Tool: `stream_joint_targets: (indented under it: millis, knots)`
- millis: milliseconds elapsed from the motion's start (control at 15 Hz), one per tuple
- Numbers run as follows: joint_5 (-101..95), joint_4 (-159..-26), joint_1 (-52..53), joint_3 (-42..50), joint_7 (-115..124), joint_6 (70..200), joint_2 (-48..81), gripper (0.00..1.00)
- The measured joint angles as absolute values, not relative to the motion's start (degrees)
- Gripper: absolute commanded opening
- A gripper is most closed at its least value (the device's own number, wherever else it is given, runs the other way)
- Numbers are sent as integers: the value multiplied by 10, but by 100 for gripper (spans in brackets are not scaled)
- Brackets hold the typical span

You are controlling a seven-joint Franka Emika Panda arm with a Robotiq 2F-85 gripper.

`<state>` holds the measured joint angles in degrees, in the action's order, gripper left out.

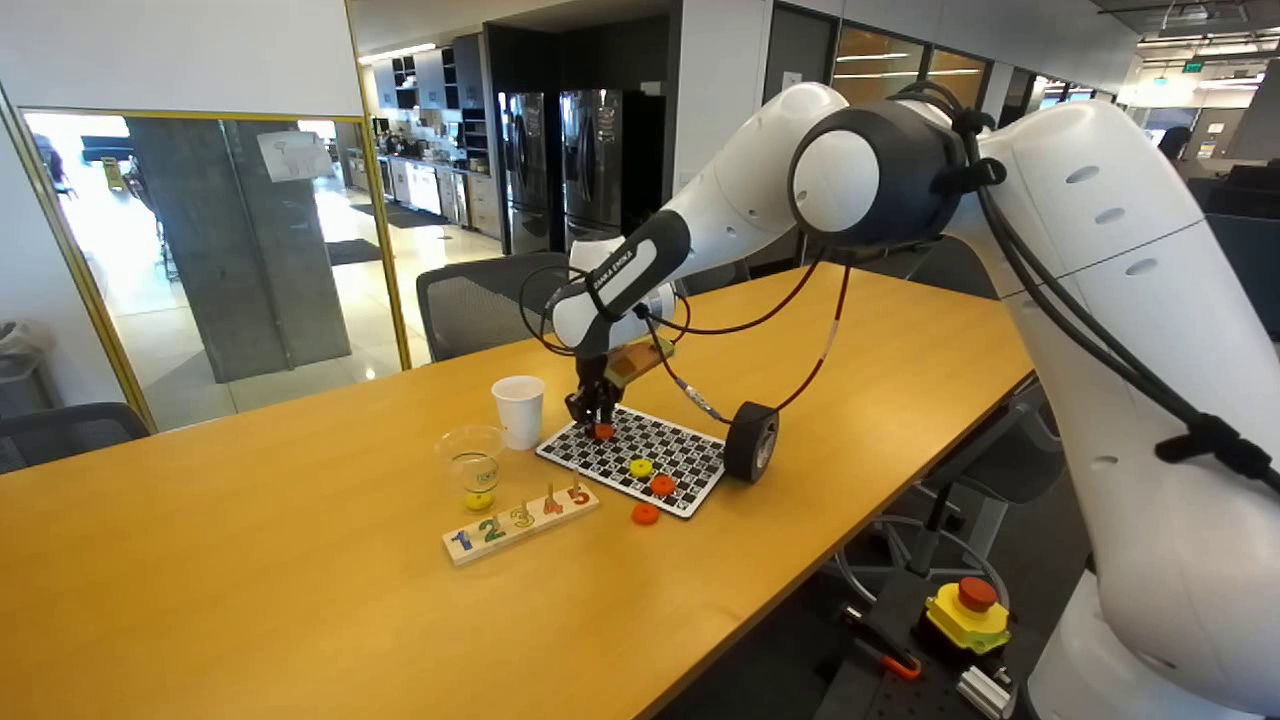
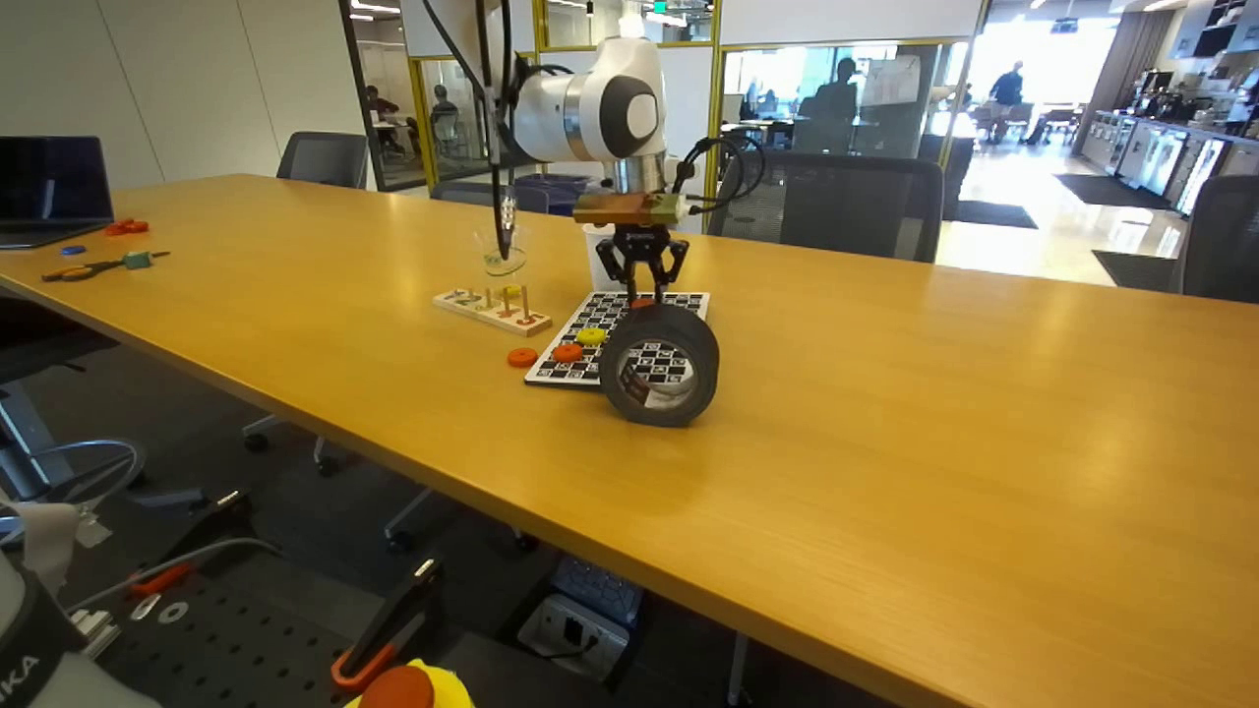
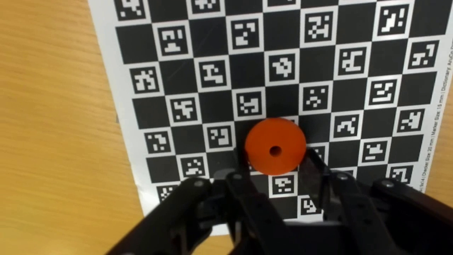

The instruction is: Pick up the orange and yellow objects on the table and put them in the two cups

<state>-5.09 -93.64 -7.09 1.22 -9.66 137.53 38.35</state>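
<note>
My gripper (image 3: 275, 156) points down over the checkered mat (image 1: 560, 447), its fingertips pressed against both sides of a round orange piece (image 3: 274, 131) with a small centre hole. Whether that piece touches the mat I cannot tell. Also on the mat are a yellow piece (image 1: 641, 467) and another orange piece (image 1: 662, 486). A further orange piece (image 2: 522, 358) rests on the table (image 1: 330, 590) just off the mat's edge. Beyond the mat stands a white cup (image 1: 519, 412), with a clear cup (image 1: 470, 445) beside it. Another yellow piece (image 1: 480, 499) shows at the clear cup's bottom.
A wooden peg board (image 1: 520, 524) with numbers lies in front of the clear cup. Upright at the mat's edge stands a black tape roll (image 2: 659, 366). Toward the table's far end are a laptop (image 2: 54, 187), orange-red pieces (image 2: 126, 227), a blue piece (image 2: 73, 250) and a pliers-like tool (image 2: 84, 270).
</note>
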Motion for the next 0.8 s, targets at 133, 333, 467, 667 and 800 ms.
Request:
stream_joint_targets:
  millis: [133,333,467,667,800]
  knots:
    - [-51,-936,-62,20,-64,1376,380,26]
    - [-56,-935,-39,33,-13,1377,364,26]
    - [-62,-933,-21,39,15,1378,350,26]
    - [-77,-929,5,44,48,1378,330,26]
    - [-88,-925,19,48,67,1378,322,26]
